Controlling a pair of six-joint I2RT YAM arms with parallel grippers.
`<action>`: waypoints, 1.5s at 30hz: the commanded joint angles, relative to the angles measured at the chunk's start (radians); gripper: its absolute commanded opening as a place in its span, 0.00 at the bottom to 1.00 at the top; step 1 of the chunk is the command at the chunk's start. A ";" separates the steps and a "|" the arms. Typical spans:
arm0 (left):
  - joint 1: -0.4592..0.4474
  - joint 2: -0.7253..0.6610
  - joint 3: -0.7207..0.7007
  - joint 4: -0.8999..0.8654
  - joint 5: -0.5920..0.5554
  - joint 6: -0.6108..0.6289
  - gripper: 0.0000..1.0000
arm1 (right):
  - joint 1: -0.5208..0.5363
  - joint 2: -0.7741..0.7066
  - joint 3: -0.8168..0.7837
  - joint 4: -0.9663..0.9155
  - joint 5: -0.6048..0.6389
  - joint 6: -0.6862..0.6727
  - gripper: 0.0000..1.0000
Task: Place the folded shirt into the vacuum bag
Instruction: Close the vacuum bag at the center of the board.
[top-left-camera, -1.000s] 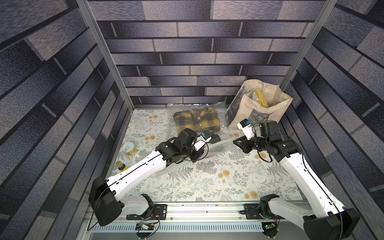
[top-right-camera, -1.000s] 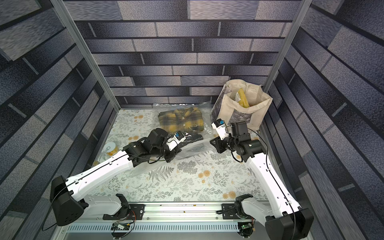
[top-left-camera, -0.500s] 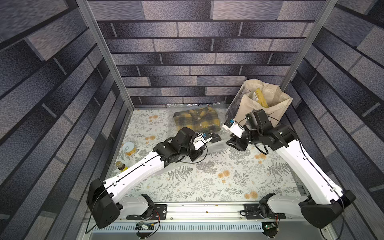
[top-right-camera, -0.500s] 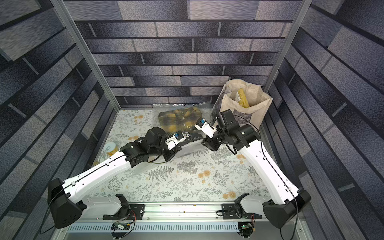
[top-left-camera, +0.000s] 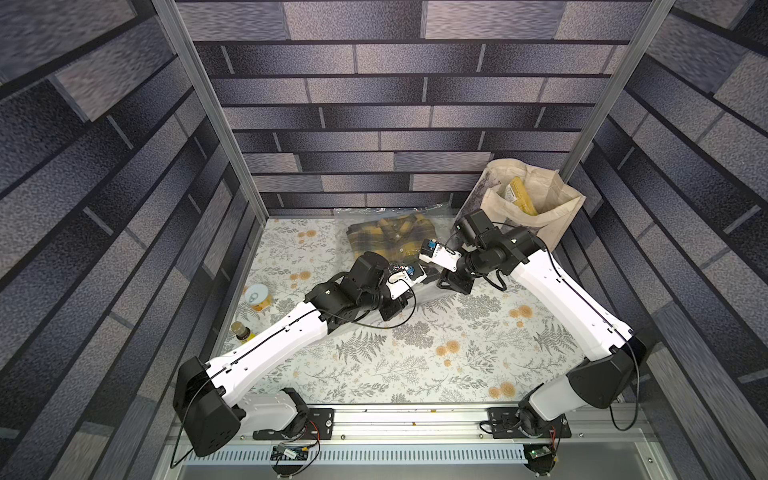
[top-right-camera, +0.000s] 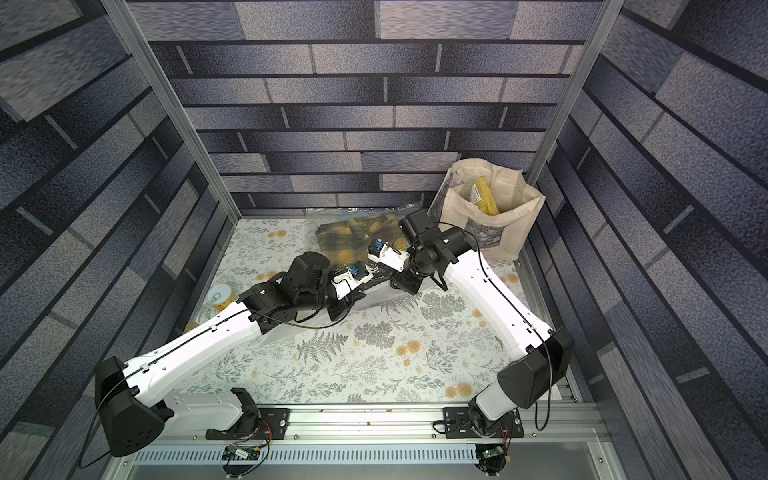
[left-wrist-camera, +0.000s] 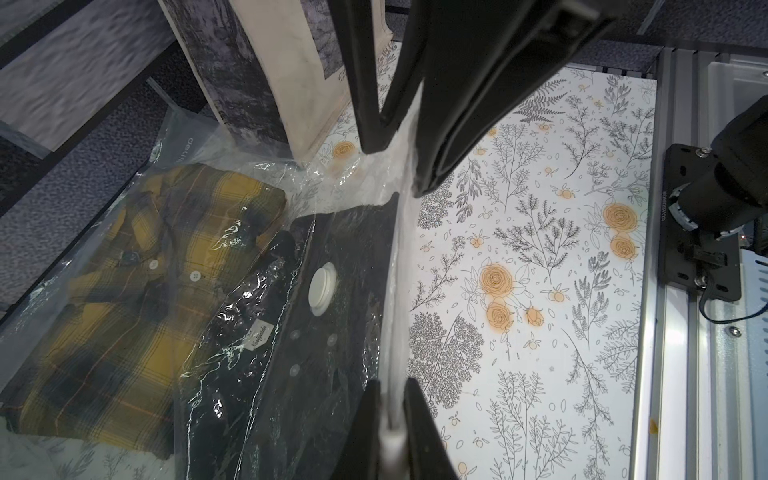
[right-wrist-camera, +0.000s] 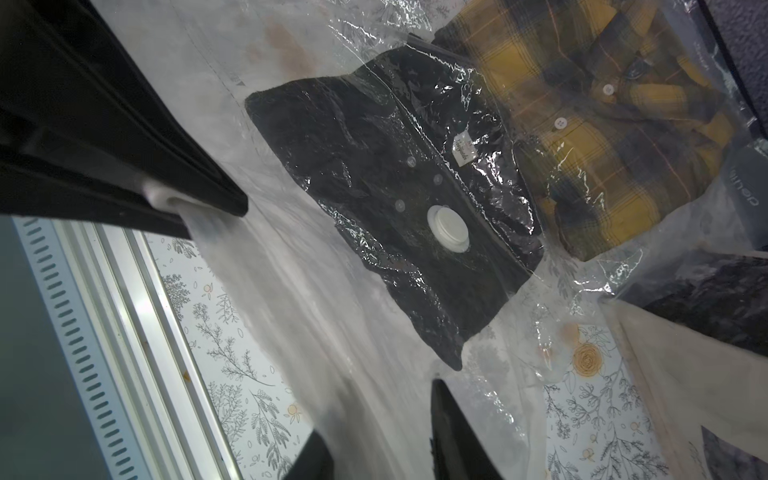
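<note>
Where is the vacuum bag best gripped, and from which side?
Probably the front edge of the vacuum bag, beside where the left gripper pinches it. Come from the robot's side, a jaw on each face: that edge is lifted off the table, while the film behind lies flat over the plaid shirt and dark shirt.

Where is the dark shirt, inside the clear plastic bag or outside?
Inside: shiny film of the vacuum bag lies over the dark shirt, with the white valve cap above it.
</note>
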 joint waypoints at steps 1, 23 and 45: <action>-0.005 0.006 0.048 0.012 0.003 0.021 0.02 | 0.007 -0.036 -0.030 0.006 -0.018 0.014 0.11; -0.022 -0.028 0.018 -0.395 -0.171 -0.039 0.07 | -0.158 -0.191 -0.286 0.240 0.194 0.250 0.00; -0.003 -0.002 0.084 -0.646 -0.324 -0.096 0.05 | -0.340 -0.135 -0.301 0.377 0.258 0.377 0.00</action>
